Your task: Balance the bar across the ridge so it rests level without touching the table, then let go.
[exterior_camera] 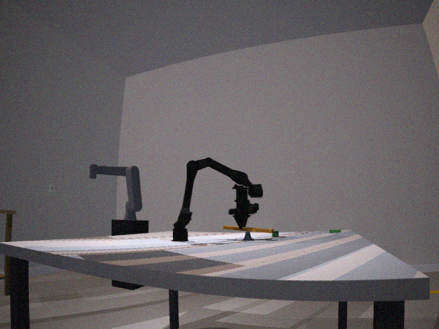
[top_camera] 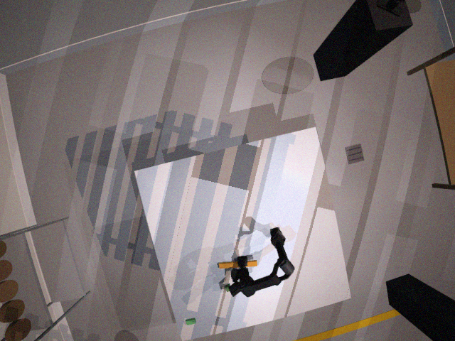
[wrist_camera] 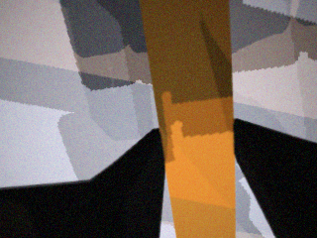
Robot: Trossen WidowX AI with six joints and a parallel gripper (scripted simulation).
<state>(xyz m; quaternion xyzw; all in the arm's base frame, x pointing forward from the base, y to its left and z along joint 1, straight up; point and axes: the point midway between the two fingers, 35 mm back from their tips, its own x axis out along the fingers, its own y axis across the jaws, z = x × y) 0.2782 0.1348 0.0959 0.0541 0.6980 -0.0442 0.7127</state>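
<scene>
An orange bar is held above the table. My gripper points down and is shut on it, a little left of the ridge in the exterior view. There the bar tilts slightly, its right end lower than its left. The small blue-grey ridge stands on the table under the bar, somewhat right of the fingers. The bar's underside is at or just above the ridge's top; contact cannot be told for certain. Neither bar end shows touching the table.
A small green block stands close by the bar's right end in the exterior view. Another green block lies farther off near the table edge. A grey arm stands in the background beyond the table.
</scene>
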